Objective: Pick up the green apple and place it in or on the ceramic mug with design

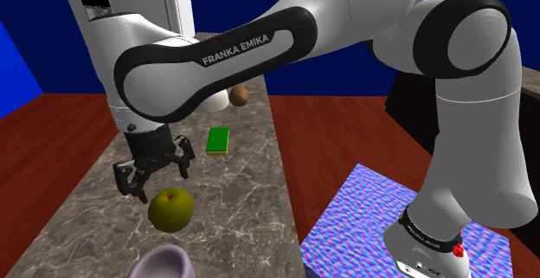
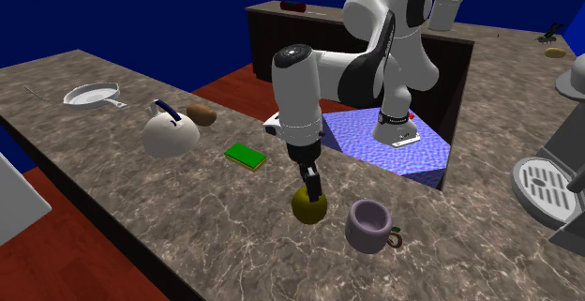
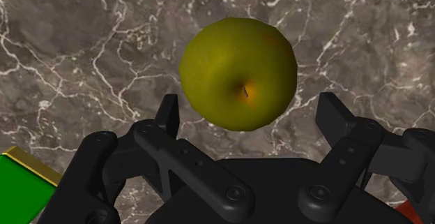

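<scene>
The reach is in hand: the gripper (image 1: 157, 179) hangs open just above the apple (image 1: 170, 209), which lies on the counter (image 1: 251, 172) near the mug (image 2: 367, 232). Next, I think it must go lower around the apple and then close.

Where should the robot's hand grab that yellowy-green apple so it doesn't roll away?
Around the widest middle of the apple, coming straight down from above. It sits on the counter with its stem dimple facing up, so its round sides are free, and the open hand hovers just over it.
</scene>
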Motion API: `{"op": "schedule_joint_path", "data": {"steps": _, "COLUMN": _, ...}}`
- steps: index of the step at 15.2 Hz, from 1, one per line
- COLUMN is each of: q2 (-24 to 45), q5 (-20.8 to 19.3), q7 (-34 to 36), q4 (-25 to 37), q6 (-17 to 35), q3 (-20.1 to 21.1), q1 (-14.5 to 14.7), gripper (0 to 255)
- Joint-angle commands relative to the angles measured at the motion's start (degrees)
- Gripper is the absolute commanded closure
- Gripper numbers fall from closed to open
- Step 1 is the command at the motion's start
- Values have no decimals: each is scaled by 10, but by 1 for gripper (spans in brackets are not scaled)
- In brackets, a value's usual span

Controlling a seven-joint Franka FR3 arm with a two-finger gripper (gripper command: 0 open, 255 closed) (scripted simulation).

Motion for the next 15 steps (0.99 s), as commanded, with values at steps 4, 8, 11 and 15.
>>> {"op": "schedule_joint_path", "data": {"steps": 4, "q2": 6, "q5": -2, "q7": 1, "q4": -4, "q6": 9, "q3": -1, "q1": 1, "gripper": 0}}
{"op": "schedule_joint_path", "data": {"steps": 8, "q2": 6, "q5": -2, "q7": 1, "q4": -4, "q6": 9, "q3": -1, "q1": 1, "gripper": 0}}
{"op": "schedule_joint_path", "data": {"steps": 11, "q2": 6, "q5": -2, "q7": 1, "q4": -4, "q6": 9, "q3": -1, "q1": 1, "gripper": 255}}
{"op": "schedule_joint_path", "data": {"steps": 15, "q2": 6, "q5": -2, "q7": 1, "q4": -4, "q6": 9, "q3": -1, "q1": 1, "gripper": 255}}
